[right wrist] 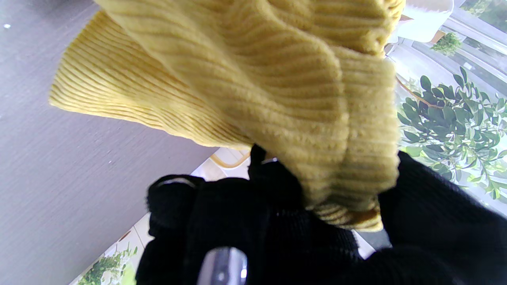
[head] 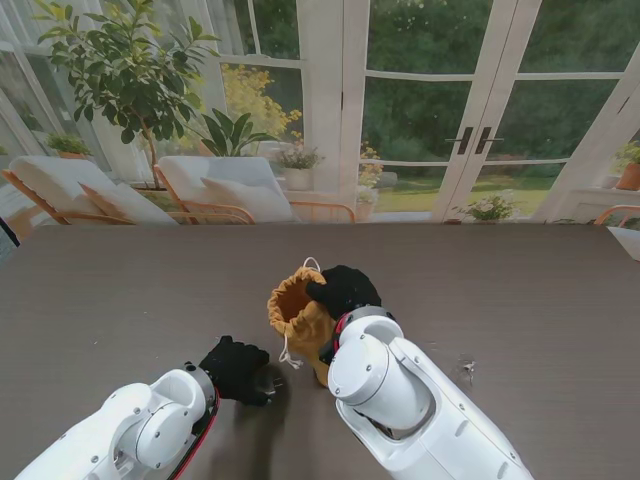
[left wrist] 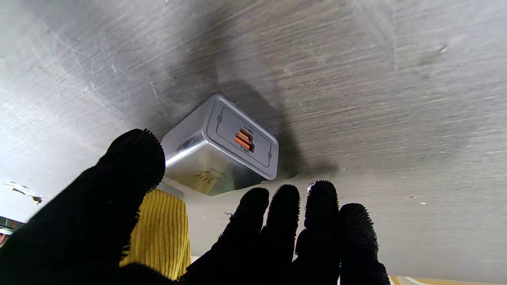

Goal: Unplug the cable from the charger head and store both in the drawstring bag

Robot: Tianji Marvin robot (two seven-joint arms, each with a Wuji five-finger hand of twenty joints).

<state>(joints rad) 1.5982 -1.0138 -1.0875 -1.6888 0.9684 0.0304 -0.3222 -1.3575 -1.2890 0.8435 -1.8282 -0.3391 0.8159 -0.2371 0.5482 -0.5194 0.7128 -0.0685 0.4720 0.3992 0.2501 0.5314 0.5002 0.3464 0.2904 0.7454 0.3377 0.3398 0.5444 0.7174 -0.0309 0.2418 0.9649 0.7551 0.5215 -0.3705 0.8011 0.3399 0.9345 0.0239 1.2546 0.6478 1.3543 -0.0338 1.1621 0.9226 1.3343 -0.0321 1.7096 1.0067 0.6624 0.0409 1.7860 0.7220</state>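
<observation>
Gripping bag (head: 300, 310) rim, right robot hand (head: 345, 290), left robot hand (head: 236, 368) spread beside charger (left wrist: 222, 146).

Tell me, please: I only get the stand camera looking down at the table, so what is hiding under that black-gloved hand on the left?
Observer: The left wrist camera shows a silver box-shaped metal charger head lying on the grey table, just off the open left hand.
Operator: Is a cable plugged into it?
Observer: No. Its orange ports face that camera, and nothing is in them.
Operator: And the other hand?
Observer: The right wrist camera shows the right hand pinching the rim of the yellow ribbed-knit drawstring bag between thumb and fingers.
</observation>
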